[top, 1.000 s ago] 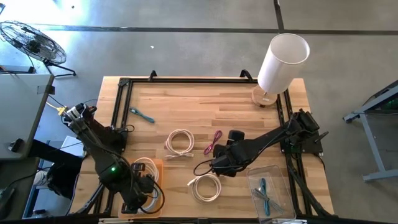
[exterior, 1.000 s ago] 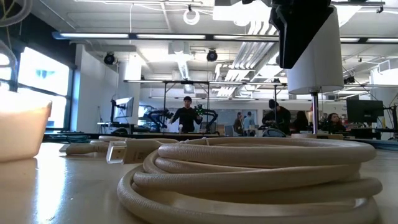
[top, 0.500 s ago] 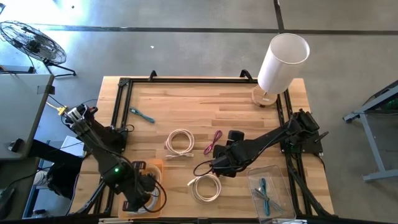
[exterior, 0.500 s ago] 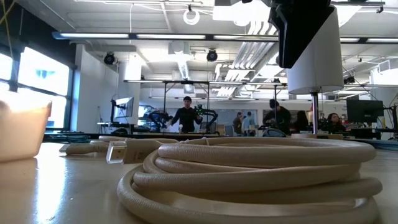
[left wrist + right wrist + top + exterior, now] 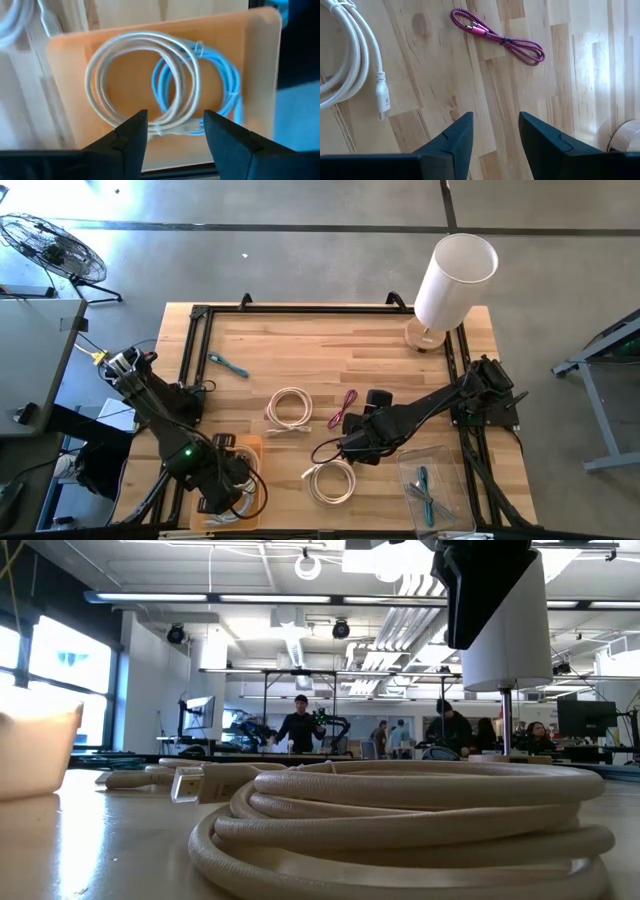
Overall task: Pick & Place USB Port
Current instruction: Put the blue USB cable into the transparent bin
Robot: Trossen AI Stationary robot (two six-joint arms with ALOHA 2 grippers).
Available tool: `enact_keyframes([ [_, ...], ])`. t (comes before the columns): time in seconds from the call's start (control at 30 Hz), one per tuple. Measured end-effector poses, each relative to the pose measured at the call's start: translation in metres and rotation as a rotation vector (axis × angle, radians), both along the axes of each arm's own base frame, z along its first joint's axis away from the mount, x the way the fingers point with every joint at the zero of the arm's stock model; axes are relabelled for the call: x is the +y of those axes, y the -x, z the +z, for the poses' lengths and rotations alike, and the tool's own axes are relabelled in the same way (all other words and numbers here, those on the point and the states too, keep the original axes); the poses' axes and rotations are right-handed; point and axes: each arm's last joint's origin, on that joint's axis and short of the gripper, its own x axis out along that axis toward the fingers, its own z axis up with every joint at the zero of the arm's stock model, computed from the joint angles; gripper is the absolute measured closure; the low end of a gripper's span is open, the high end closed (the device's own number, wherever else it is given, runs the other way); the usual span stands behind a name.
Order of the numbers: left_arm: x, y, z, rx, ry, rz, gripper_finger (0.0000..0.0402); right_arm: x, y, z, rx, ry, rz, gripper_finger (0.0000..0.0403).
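A coiled white USB cable point(image 5: 102, 107) lies flat in the orange tray point(image 5: 260, 75) beside a light blue coil point(image 5: 222, 95). My left gripper point(image 5: 175, 132) hangs open straight above them, pointing down, at the table's near left point(image 5: 225, 488). Its fingers stand either side of the white coil's near loop without touching it. My right gripper point(image 5: 495, 132) stands open over bare wood in the middle of the table point(image 5: 345, 448). It is between a magenta cable point(image 5: 497, 36) and a white coil point(image 5: 332, 480), whose plug point(image 5: 382, 100) points its way.
A second white coil point(image 5: 290, 408) lies mid-table. A small teal cable point(image 5: 228, 364) is at the far left. A clear tray point(image 5: 430, 485) with teal cables sits near right, and a white lamp point(image 5: 450, 275) stands at the far right. A black frame point(image 5: 300, 310) rings the table. People stand in the room behind.
The white coil that showed beside the far side of my left gripper, over the orange tray, has gone down into the tray and now lies flat there. My left arm has shifted a little; my right arm has stayed where it was.
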Motion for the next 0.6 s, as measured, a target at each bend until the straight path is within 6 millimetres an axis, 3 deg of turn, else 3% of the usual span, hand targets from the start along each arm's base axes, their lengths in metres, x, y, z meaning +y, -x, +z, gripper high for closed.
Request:
enact_keyframes([
  [0.33,0.033,-0.023,-0.001,-0.050,-0.213,-0.336,0.0189,0.001,0.000,0.000,0.001,-0.054,-0.054,0.0254],
  [0.6,0.075,-0.042,-0.001,0.029,-0.314,-0.375,0.0127,0.006,0.002,-0.001,-0.012,-0.068,-0.089,0.0254],
])
